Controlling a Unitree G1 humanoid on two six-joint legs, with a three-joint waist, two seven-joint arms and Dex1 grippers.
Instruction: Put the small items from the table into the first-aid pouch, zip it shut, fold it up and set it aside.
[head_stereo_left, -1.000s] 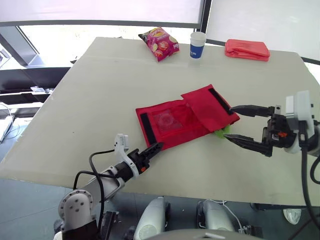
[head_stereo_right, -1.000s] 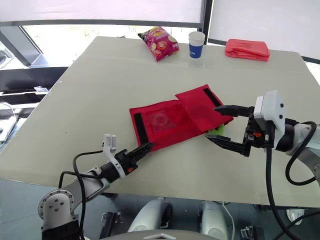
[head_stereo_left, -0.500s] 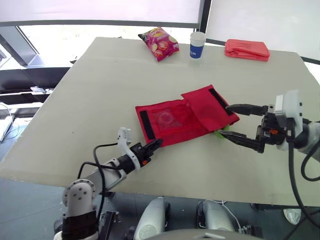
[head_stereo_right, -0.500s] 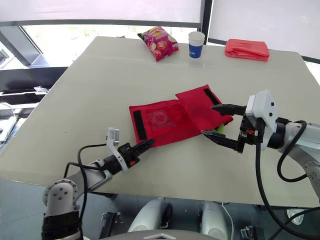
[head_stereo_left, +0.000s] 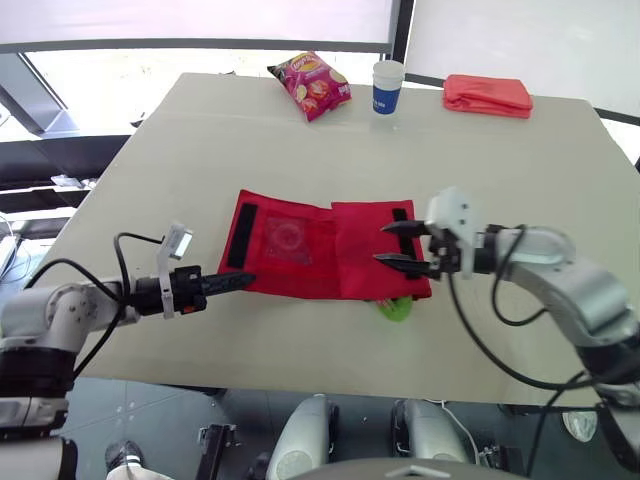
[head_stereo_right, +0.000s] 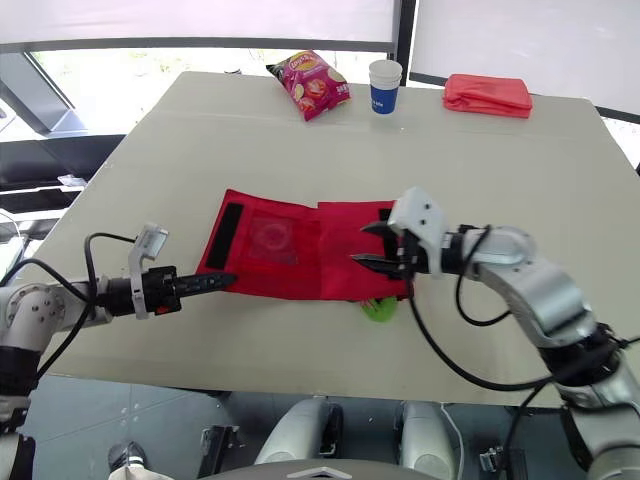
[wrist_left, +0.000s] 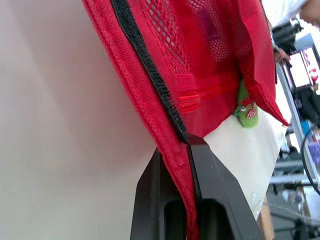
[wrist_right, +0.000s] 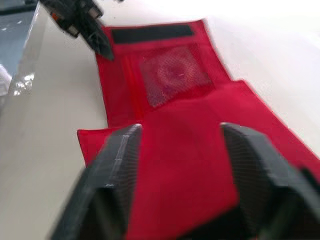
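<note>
**Pouch spread open at centre frame, left gripper pinching its edge**

A broad pale beige desk takes up most of the head views. At its middle lies the red fabric first-aid pouch, opened out flat in two panels. The left panel has a black strip along its outer end and a mesh window. The right panel is plain red, with a short black strip near its far right edge.

The right gripper reaches in from the right of the frame. Its two black fingers are spread wide over the pouch's right panel, holding nothing. The left gripper comes in from the lower left and is clenched on the pouch's lower left edge, with red fabric nipped between its fingers.

Along the top of the frame sit a folded red fabric bundle at upper right, a magenta crisp bag and a blue-and-white paper cup. A small green item lies on the desk touching the pouch's lower right corner, partly tucked under it.
</note>
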